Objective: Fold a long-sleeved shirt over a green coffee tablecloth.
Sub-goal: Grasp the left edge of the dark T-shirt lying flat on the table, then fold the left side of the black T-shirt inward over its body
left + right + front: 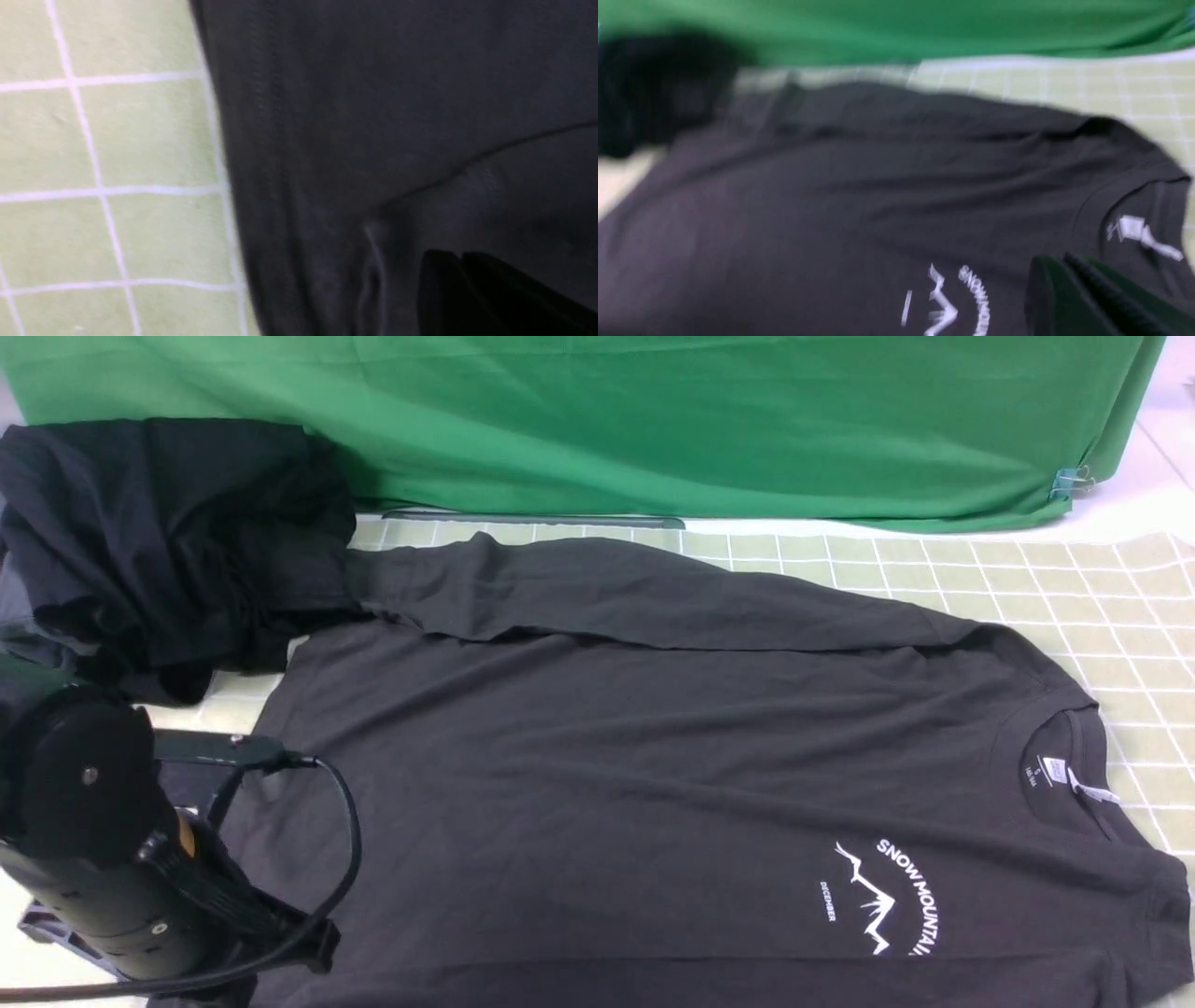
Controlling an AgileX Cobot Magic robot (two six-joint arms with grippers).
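So the long-sleeved shirt lies flat on the gridded tablecloth, collar toward the counter's right edge. Its far sleeve looks tucked in; I reckon the body folds are all yet to do. Both left fingers and right fingers hover over it, the right shut, can't tell the left's gap.

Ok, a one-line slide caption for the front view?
Long-sleeved shirt spread on the green coffee tablecloth, far sleeve folded along its body, black bundle beside it.
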